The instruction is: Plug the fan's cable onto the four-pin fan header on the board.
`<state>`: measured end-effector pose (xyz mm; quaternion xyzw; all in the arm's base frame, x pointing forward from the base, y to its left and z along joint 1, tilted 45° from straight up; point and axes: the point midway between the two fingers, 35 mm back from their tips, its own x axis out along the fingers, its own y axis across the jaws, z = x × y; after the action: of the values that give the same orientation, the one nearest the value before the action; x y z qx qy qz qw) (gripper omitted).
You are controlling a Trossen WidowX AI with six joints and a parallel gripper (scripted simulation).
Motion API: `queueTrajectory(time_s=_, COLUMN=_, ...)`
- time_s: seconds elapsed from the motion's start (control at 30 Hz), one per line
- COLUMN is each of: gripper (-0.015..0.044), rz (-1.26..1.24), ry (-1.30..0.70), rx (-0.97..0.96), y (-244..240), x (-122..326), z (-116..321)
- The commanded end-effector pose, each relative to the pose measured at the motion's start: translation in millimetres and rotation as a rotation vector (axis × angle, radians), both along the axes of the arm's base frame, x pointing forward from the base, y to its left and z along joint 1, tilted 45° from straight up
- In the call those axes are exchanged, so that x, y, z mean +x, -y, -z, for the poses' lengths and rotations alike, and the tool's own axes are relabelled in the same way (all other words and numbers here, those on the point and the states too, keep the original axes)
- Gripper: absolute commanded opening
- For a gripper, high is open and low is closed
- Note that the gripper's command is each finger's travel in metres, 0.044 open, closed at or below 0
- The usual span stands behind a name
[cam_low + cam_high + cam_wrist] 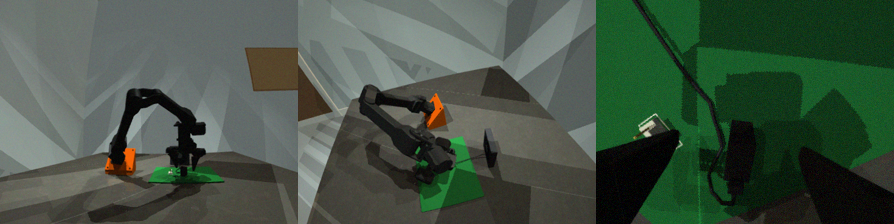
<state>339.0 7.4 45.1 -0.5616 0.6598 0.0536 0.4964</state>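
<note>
The black plug (183,171) (741,152) stands on the green board (465,185) (213,179) (626,90). The cable (471,158) (671,57) bends around beside the plug in the wrist view. The small white header (169,172) (648,125) is on the board, left of the plug and partly behind the left fingertip in the wrist view. My gripper (185,167) (741,144) is open and points down, low over the board. The plug shows between its spread fingers, with a gap on each side and nothing held. The arm hides plug and header in the top view.
The dark fan (490,149) stands upright beside the board, and the cable runs from it. An orange wedge-shaped block (438,114) (130,159) is by the arm's base. A brown panel (275,69) is on the wall.
</note>
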Motion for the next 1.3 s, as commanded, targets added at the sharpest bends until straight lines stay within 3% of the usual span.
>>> queueTrajectory(time_s=0.0, gripper=0.0440, rz=-0.004, ry=-0.002, rx=-0.005, y=5, x=1, z=5)
queueTrajectory(time_s=0.3, gripper=0.0440, rz=-0.004, ry=-0.002, rx=-0.006, y=13, x=1, z=12)
queueTrajectory(time_s=0.87, gripper=0.0000, rz=0.001, ry=-0.001, rx=-0.002, y=11, x=1, z=10)
queueTrajectory(time_s=1.27, gripper=0.0000, rz=-0.004, ry=-0.003, rx=-0.004, y=-24, x=-5, z=-25)
